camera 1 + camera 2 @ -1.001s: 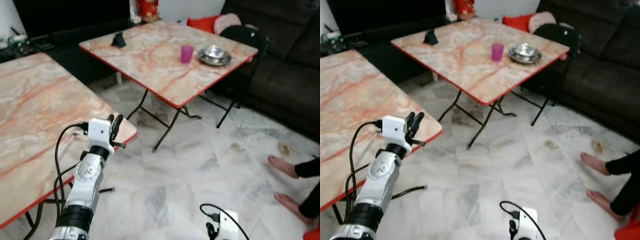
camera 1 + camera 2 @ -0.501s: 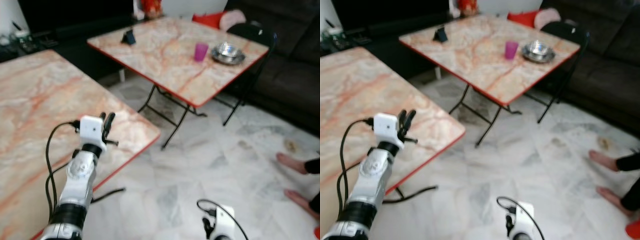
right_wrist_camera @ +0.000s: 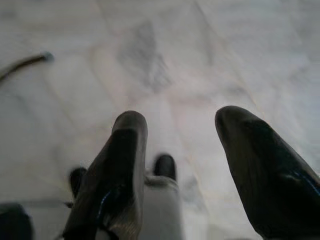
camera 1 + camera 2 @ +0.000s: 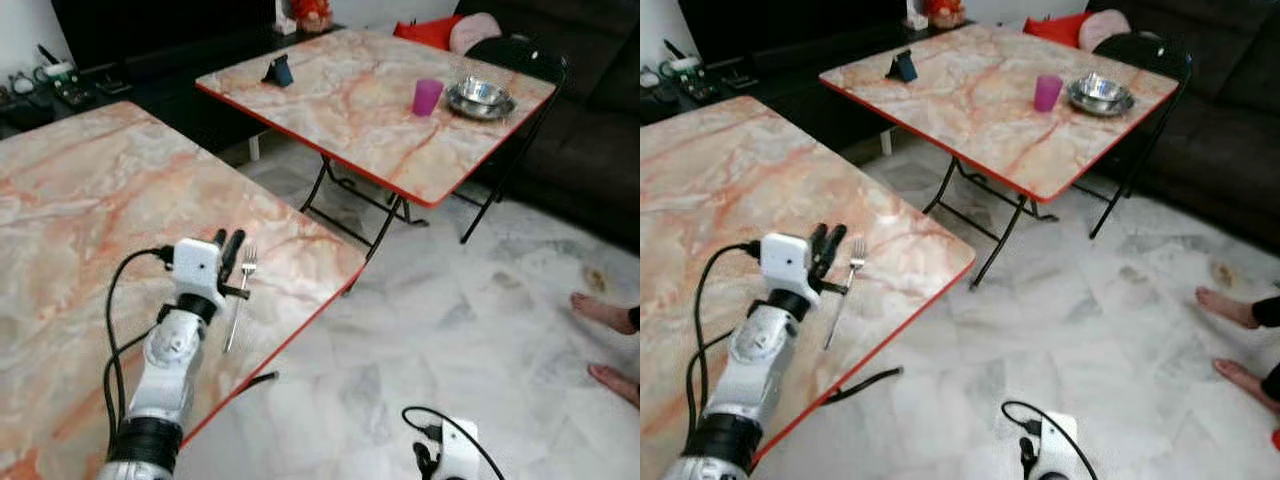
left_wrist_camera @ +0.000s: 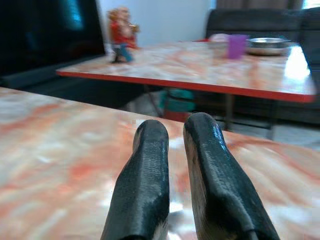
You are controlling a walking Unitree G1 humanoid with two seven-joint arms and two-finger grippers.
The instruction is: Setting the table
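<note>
Lying flat on the near table (image 4: 80,230), close to its red edge, rests a thin metal fork (image 4: 238,297), prongs pointing away toward the far table (image 4: 340,110). Hovering just beside the fork's prong end sits the left gripper (image 4: 230,262), two black fingers (image 5: 150,165) pressed almost together, holding nothing. Hanging low over the pale floor (image 4: 1060,320) is the right gripper (image 3: 175,165), fingers spread wide, also empty.

Probably light and hard, that fork, and not bendy. Likely smooth and shiny too, so maybe slippery. Sitting so flat on the marble, hard to get fingers under. Best to pinch across the thin handle near its middle, from the two long sides, so as not to tip. Could also slide toward the table edge first, then grab from there.

Waiting on the far table: a pink cup (image 4: 427,96) and a silver bowl (image 4: 481,97), near each other.
</note>
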